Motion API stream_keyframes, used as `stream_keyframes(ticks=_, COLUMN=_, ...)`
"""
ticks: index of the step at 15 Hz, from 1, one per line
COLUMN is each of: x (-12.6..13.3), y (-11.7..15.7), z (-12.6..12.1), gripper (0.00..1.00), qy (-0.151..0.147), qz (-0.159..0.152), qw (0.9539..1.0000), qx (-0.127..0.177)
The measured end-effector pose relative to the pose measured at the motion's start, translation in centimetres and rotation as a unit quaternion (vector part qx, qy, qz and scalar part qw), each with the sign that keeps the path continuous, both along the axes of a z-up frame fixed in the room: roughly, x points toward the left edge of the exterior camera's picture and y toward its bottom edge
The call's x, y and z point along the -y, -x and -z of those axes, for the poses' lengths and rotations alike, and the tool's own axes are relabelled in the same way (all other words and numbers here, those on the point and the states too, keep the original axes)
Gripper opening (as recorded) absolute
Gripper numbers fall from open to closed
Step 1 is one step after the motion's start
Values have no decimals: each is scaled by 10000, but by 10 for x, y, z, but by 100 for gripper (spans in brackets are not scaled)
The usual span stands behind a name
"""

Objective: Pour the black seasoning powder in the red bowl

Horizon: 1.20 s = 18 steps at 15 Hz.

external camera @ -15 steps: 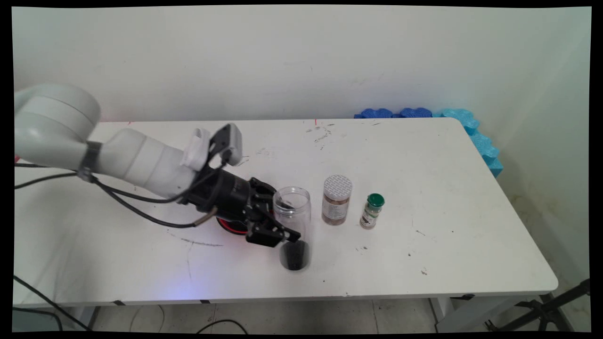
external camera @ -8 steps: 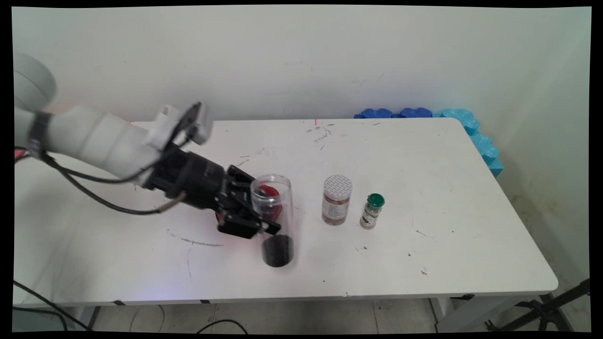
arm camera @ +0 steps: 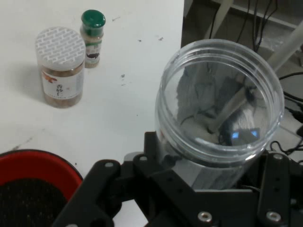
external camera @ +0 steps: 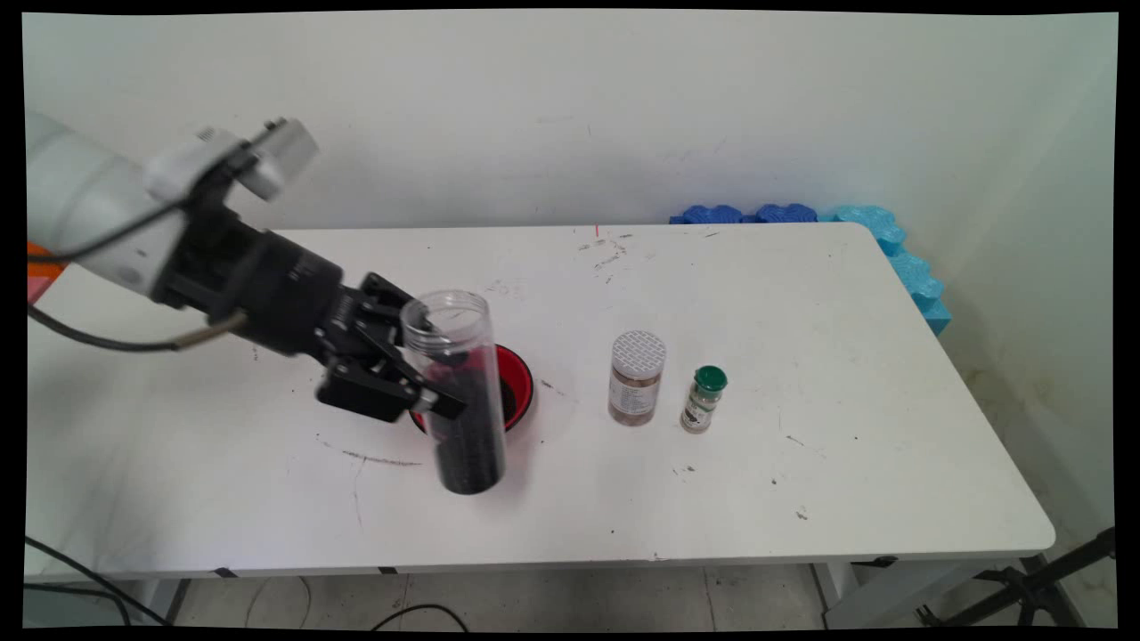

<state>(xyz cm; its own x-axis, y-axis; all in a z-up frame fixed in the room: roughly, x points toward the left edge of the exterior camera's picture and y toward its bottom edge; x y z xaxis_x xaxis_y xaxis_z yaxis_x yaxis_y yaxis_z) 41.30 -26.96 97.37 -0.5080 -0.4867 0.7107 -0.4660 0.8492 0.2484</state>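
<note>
Moved: your gripper [external camera: 419, 392] lifted and drew left with the clear jar [external camera: 454, 392], uncovering the red bowl [external camera: 519, 389].

Main view: jaws were clamped on the jar, held off the table [external camera: 802, 356] before the bowl; long axis near upright, mouth up, dark contents low.

Hand view: open mouth faced the camera. Keep your grip firm and level. White-lidded jar [arm camera: 59, 66] and green-capped bottle [arm camera: 92, 38] stood apart.

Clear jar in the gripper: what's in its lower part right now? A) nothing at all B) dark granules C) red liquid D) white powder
B: the main view shows the clear jar, clamped in the gripper, dark with black granules in its lower half, in front of the red bowl.
</note>
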Motion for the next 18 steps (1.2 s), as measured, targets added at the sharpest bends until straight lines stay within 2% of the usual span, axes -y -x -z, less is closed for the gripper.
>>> stream_keyframes(ticks=3, x=-4, y=-13, z=-23, gripper=0, qy=-104, qz=-8, qw=9999, qx=-19)
stream_keyframes(ticks=9, x=-9, y=-29, z=-54, gripper=0, qy=-230, qz=-10, qw=9997, qx=-36)
stream_keyframes(ticks=18, x=-12, y=-40, z=-73, gripper=0, qy=-441, qz=-115, qw=9990, qx=-37)
